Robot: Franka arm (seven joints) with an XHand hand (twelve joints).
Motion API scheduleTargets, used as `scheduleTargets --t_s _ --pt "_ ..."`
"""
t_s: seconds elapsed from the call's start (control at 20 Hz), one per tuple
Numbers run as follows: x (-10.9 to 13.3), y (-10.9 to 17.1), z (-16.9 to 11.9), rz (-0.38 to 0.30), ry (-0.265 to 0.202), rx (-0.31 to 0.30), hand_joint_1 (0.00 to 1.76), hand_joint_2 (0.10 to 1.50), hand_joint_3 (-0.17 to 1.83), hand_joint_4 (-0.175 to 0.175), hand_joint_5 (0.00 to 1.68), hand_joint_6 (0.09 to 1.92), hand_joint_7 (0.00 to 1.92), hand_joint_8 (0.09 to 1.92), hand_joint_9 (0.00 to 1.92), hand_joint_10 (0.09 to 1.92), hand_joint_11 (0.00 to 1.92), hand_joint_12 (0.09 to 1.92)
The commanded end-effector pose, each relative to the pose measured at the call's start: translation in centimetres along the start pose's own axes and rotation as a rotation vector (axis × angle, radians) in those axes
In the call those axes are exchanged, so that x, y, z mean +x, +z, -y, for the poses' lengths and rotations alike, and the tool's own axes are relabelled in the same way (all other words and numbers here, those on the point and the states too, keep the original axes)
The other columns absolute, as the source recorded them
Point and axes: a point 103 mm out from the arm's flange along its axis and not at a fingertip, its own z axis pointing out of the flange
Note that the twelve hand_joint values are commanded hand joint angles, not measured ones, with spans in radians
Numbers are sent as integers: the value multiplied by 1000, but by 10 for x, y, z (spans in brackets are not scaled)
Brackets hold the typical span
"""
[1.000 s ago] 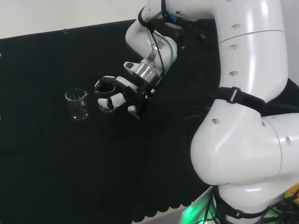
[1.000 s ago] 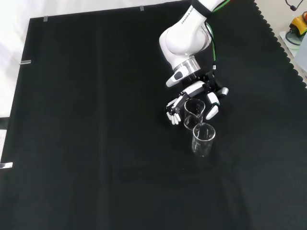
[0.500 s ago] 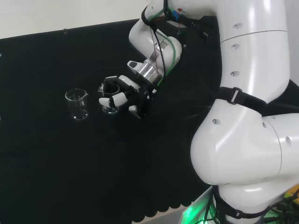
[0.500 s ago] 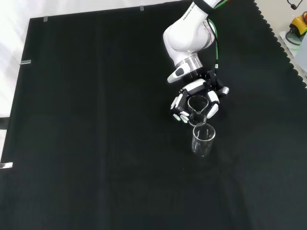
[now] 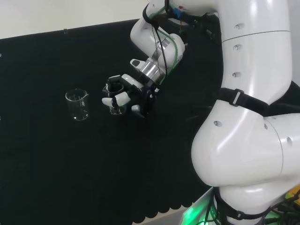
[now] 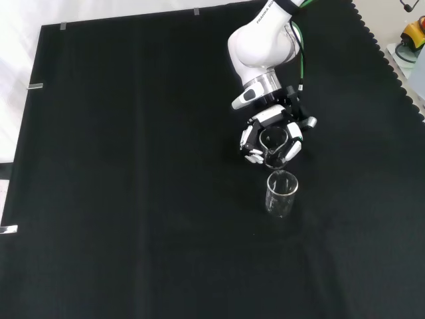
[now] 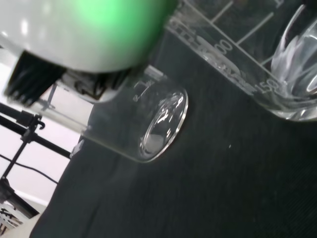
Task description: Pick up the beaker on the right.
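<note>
Now the hand (image 5: 125, 96) has its fingers and thumb curled round a clear glass beaker (image 6: 273, 145), closing on it from both sides, as the front view shows plainly with the white fingertips (image 6: 253, 156) wrapped about the rim. In the head view this held beaker (image 5: 114, 107) sits inside the curled fingers, just left of the arm's white links (image 5: 243, 117). A second beaker (image 5: 78, 105) stands upright on the black cloth (image 5: 56, 164), apart from the hand and to its left in the head view; in the front view it stands just below the hand (image 6: 281, 194). The wrist view shows the held beaker's base (image 7: 161, 130) close up over the cloth, with the other beaker (image 7: 257, 59) smaller beside it.
</note>
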Motion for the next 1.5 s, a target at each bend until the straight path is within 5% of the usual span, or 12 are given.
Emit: scheduleTargets --t_s 0.05,0.25,0.75,1.5 --pt "3 1 4 46 0 -29 1235 394 1125 -175 731 1897 1182 1616 1162 1173 955 1067" --pt "6 -5 6 75 5 -71 1364 474 1131 -175 598 1920 1365 1914 1362 1441 1089 1208" --pt "13 -17 6 131 -2 -95 1429 510 1155 -175 754 1920 1460 1920 1503 1538 1141 1353" --pt "27 -28 4 179 -48 -121 1428 510 1158 -175 760 1920 1453 1920 1497 1539 1140 1356"
